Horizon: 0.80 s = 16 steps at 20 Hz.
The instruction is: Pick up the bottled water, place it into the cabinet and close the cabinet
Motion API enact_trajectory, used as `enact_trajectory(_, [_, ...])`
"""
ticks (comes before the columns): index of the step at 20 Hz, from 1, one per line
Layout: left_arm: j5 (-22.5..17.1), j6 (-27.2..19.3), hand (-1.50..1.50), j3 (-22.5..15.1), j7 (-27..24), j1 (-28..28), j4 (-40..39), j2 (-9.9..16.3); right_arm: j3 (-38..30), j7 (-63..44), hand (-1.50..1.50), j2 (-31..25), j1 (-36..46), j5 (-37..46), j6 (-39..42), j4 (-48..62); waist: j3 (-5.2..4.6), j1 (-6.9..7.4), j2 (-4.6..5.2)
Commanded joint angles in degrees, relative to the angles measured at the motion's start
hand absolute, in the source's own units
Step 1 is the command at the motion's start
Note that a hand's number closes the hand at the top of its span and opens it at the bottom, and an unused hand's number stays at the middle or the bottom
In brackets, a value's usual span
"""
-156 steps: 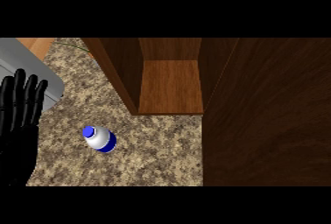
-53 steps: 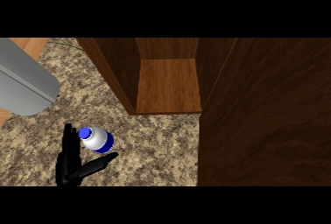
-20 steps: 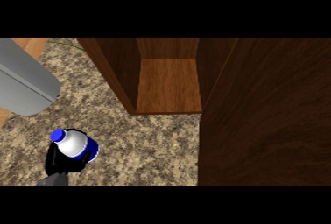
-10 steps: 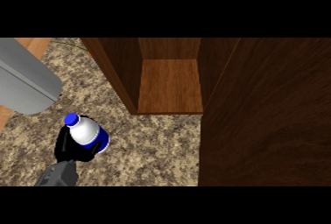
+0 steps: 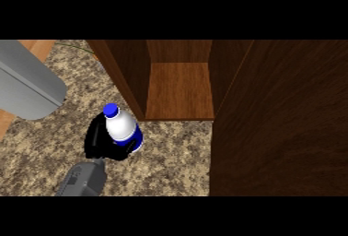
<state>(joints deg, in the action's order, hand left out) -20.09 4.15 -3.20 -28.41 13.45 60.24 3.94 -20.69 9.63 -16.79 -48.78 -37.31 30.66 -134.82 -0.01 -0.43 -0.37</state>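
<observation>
The bottle is sitting in the lower left part of the frame, white with a blue cap and a blue band near its base, its cap pointing toward the upper left. A black hand is curling around it from behind and below, fingers closed on the bottle's body, with much of the hand hidden by the bottle. A grey forearm is coming up from the lower edge of the frame to that hand. Which of the robot's two hands this is cannot be told for certain; it is entering left of centre.

The bottle is showing over the speckled counter, just to the left of the open cabinet, whose wooden shelf is filling the upper middle of the frame. The cap is lying close to the cabinet's left wall, near its front corner. The cabinet door, dark wood, is taking up the whole right side of the frame. A large grey shape is lying across the upper left corner.
</observation>
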Motion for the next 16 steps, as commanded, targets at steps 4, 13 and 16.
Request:
enact_trajectory(4, [1.8, -12.3, 1.5, -5.8, 9.4, 6.0, 7.5, -3.8, -3.4, -3.2, -1.5, -1.5, -3.3, -9.1, -0.9, -9.5, -0.05, -0.89, 0.09])
enact_trajectory(13, [2.4, -26.7, 1.5, -12.2, 11.6, 14.4, 5.1, -3.9, -0.2, -4.6, -1.5, 0.1, -1.0, -6.3, -2.8, -10.3, -0.07, -1.07, 0.41])
enact_trajectory(16, [4.3, -32.1, 1.5, -13.0, 12.7, 17.1, 2.0, -3.9, 1.1, -4.1, -1.5, 2.1, -4.6, -5.4, -2.3, -13.0, -0.1, -1.72, 0.36])
